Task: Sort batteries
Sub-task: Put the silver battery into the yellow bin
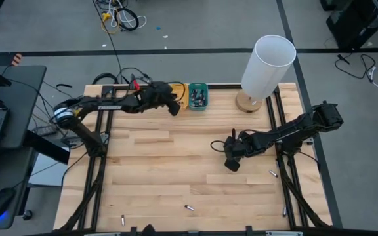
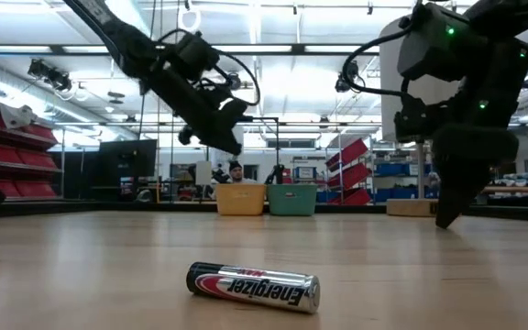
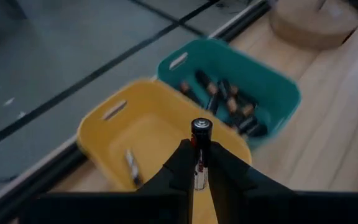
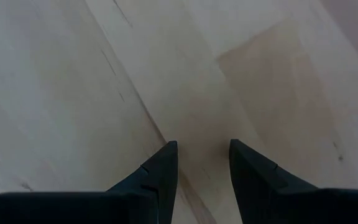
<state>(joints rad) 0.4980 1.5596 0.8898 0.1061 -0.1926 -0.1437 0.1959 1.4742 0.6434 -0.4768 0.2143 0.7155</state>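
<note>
Up at the table's far edge, the left gripper (image 3: 199, 163) hangs over the yellow tray (image 3: 107, 134), its two fingers pinched on a slim battery (image 3: 201, 135) that stands upright between them, one end poking above the tips. One other battery (image 3: 131, 166) lies inside the yellow tray, near a wall. Just beside it, touching side to side, sits the teal tray (image 3: 278, 84), with a heap of several batteries (image 3: 229, 102) in it. Both trays press close to the black frame rail along that far edge, so little room remains behind them. To the right of the trays stands a white cylinder (image 1: 268, 64) on a round wooden base, near the far right corner. Across the middle, the wooden table (image 1: 156, 170) lies bare and wide. The right gripper (image 4: 202, 155) hovers above bare planks right of centre, fingers parted with nothing between them. Loose batteries lie along the near edge: one at left (image 1: 123, 220), one at centre (image 1: 189, 208), and two by the right rail (image 1: 273, 174)
</note>
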